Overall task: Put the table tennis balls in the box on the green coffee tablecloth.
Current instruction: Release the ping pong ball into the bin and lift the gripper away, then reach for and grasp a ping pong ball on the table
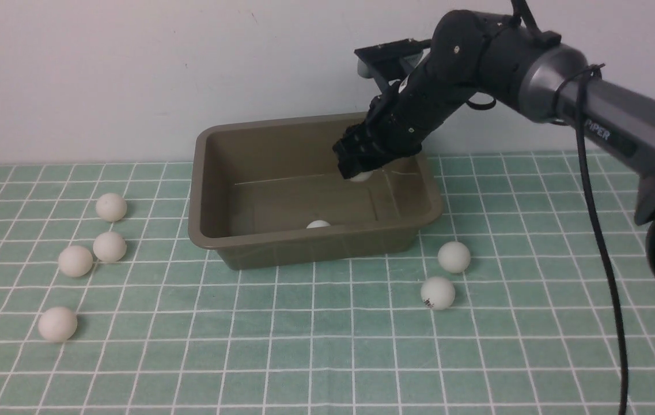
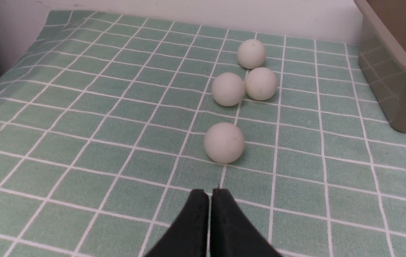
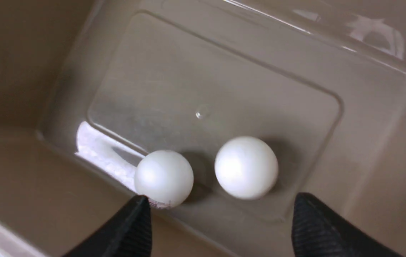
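The olive-brown box (image 1: 315,242) stands on the green checked tablecloth (image 1: 327,346). My right gripper (image 1: 356,167) hangs inside it, open, nothing between its fingers (image 3: 220,201). One white ball (image 3: 246,167) lies free just beyond the fingertips, low in the box (image 1: 360,176). A second ball (image 3: 163,177) rests by the near wall (image 1: 318,223). Several balls lie on the cloth left of the box, the nearest (image 1: 57,323). Two more sit to its right (image 1: 454,256), one with a logo (image 1: 438,293). My left gripper (image 2: 209,192) is shut and empty, high above the cloth.
In the left wrist view three further balls (image 2: 251,53) cluster beyond the nearest one, with the box's corner (image 2: 395,78) at the side. A pale wall (image 1: 131,75) closes the cloth's far edge. The right arm's cable (image 1: 598,242) hangs over the cloth.
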`<move>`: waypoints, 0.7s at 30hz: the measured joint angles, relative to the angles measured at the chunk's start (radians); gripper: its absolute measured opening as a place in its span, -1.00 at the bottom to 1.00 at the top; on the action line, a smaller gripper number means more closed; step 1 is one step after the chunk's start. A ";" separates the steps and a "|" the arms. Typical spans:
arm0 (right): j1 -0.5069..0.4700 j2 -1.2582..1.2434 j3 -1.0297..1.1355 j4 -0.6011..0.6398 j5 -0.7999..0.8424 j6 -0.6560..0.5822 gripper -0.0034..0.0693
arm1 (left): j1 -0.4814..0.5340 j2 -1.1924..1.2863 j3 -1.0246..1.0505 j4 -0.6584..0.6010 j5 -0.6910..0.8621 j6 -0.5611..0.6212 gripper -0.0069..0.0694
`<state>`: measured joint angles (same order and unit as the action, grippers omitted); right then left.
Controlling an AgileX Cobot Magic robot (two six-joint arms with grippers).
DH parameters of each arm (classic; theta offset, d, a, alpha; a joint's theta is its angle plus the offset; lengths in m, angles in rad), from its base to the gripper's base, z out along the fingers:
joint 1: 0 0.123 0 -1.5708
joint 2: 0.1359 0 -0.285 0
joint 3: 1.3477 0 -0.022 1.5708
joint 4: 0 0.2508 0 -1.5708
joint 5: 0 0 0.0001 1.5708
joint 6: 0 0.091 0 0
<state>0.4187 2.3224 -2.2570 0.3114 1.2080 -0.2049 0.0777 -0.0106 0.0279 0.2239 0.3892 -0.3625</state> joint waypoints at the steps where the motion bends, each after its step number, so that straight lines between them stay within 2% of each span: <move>1: -0.004 -0.005 -0.022 -0.011 0.017 0.023 0.40 | 0.000 0.000 0.000 0.000 0.000 0.000 -0.83; 6: -0.042 -0.090 -0.048 -0.096 0.037 0.120 0.41 | 0.000 0.000 0.000 0.000 0.000 0.000 -0.83; 13: -0.114 -0.263 0.036 -0.135 0.042 0.150 0.41 | 0.000 0.000 0.000 0.000 0.000 0.000 -0.83; 21: -0.194 -0.543 0.338 -0.147 0.046 0.138 0.41 | 0.000 0.000 0.000 0.000 0.000 0.000 -0.83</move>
<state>0.2249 1.7796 -1.9186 0.1642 1.2541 -0.0671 0.0777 -0.0106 0.0279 0.2239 0.3892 -0.3625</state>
